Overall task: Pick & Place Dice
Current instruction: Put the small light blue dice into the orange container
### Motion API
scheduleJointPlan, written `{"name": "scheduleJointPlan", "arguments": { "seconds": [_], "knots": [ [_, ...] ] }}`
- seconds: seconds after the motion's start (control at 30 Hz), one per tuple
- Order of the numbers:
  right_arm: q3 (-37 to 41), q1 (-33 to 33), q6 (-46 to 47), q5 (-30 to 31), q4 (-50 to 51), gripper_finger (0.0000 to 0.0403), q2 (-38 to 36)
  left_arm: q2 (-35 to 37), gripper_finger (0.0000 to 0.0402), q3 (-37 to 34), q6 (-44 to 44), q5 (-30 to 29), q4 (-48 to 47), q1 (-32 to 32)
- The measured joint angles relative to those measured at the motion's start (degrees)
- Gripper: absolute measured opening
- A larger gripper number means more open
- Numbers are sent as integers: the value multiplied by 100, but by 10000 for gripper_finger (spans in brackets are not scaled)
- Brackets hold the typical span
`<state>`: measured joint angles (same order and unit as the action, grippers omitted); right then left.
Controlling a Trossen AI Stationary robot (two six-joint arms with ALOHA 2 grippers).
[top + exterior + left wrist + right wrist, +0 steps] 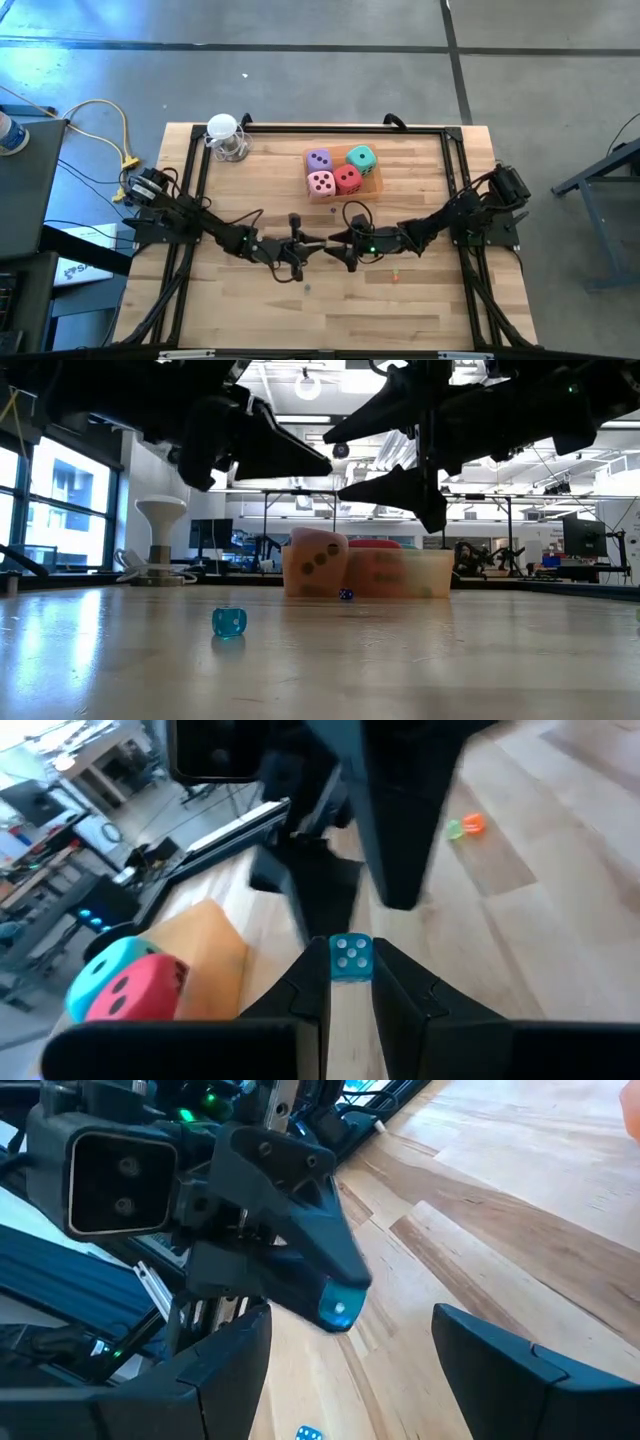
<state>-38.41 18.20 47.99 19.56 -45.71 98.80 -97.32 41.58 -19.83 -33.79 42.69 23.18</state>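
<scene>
**Two grippers meet over one small die**

Four foam dice, purple (pixel 318 160), teal-green (pixel 361 158), red (pixel 347 179) and pink (pixel 321 183), sit packed together on the orange tray (pixel 374 183), well beyond both sets of fingers and untouched. The left gripper (pixel 350 970) has its fingers clamped on a small translucent blue die (pixel 350 958), pinched right at the fingertips and lifted clear of the table (pixel 250 320). The right gripper (pixel 350 1370) faces it tip to tip, its fingers standing apart with the held die just ahead of the gap.

This looks like a hand-over, though that is a judgement. To do it well, the right fingers should come in squarely on the two faces the left fingers leave free. They should close fully before the left lets go, because so small a die held only at the tips could twist or pop out.

Another small teal die (pixel 229 622) lies on the table below the fingers, with a tiny dark blue one (pixel 345 594) farther off toward the tray. An orange and a green bead (pixel 465 824) lie off to the side of the right fingers.

The overhead view hides the held die under the dark fingers. The right fingertips do not touch it yet. The purple and pink dice are cut off from the left wrist view.
</scene>
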Motion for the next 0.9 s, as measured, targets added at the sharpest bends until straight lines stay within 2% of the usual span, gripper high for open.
{"name": "scheduleJointPlan", "arguments": {
  "seconds": [0.43, 0.9],
  "knots": [
    [0, -92, -19, -2, -27, 268, 0, 0, 41, 24, -247, 403, 171, -140],
    [-2, -295, -20, -411, -299, 268, 0, 0, 41, 28, -260, 264, 169, -285]
  ]
}}
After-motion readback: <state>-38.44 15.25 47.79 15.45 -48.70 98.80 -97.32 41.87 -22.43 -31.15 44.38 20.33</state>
